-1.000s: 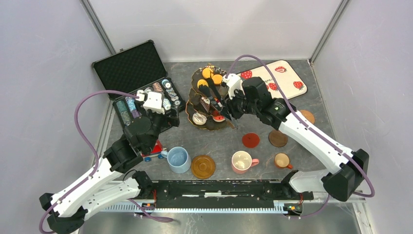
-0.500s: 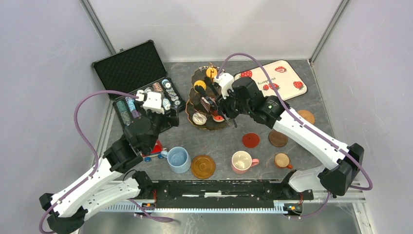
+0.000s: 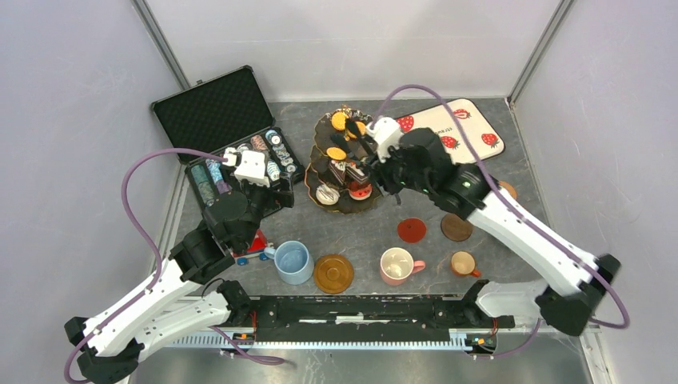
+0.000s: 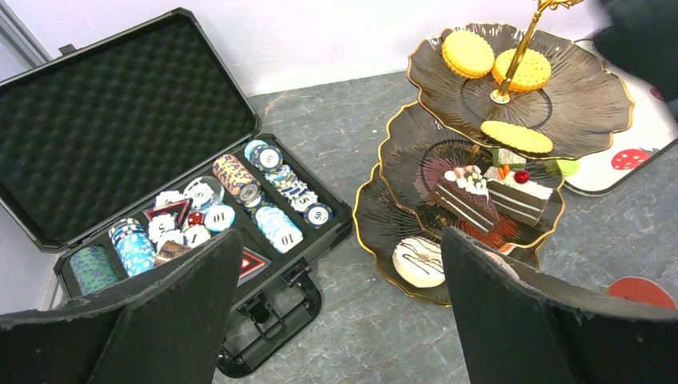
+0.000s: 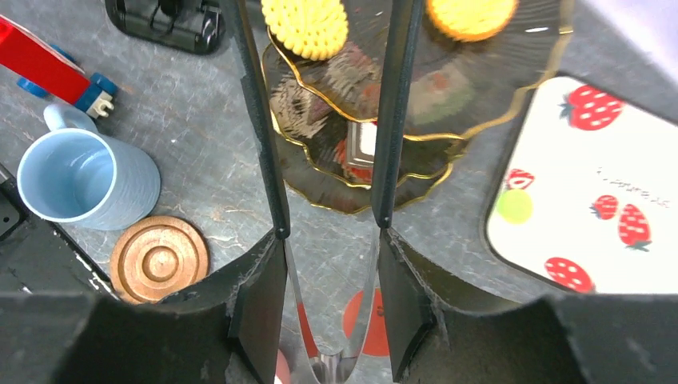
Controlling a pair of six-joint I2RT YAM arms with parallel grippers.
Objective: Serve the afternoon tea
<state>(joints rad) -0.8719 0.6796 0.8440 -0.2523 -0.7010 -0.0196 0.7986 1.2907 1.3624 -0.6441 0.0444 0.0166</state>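
The dark gold-rimmed three-tier stand point(image 3: 340, 210) point(image 4: 592, 104) holds yellow macarons point(image 4: 468, 53), cake slices point(image 4: 462, 196) and a white donut point(image 4: 418, 262). My right gripper point(image 3: 376, 172) point(image 5: 332, 264) is shut on a pair of black-tipped metal tongs point(image 5: 272, 160), whose arms spread open above the stand next to a yellow macaron point(image 5: 308, 24). My left gripper point(image 3: 272, 188) point(image 4: 340, 264) hangs open and empty over the table left of the stand. A blue mug point(image 3: 293, 262), a pink mug point(image 3: 397, 266) and a small brown mug point(image 3: 463, 263) stand in front. A wooden coaster point(image 3: 333, 273) lies between the blue and pink mugs.
The open black case of poker chips point(image 3: 228, 136) lies left of the stand. A red toy car point(image 3: 252, 248) sits under my left arm. A strawberry mat point(image 3: 448, 128) with a green macaron point(image 5: 514, 206) lies back right. Red point(image 3: 412, 230) and brown point(image 3: 456, 227) coasters lie right of centre.
My right arm stayed over the stand with the tongs, shifting a little left, then back right and up, and the tongs' arms have spread a little. The left arm has not moved.
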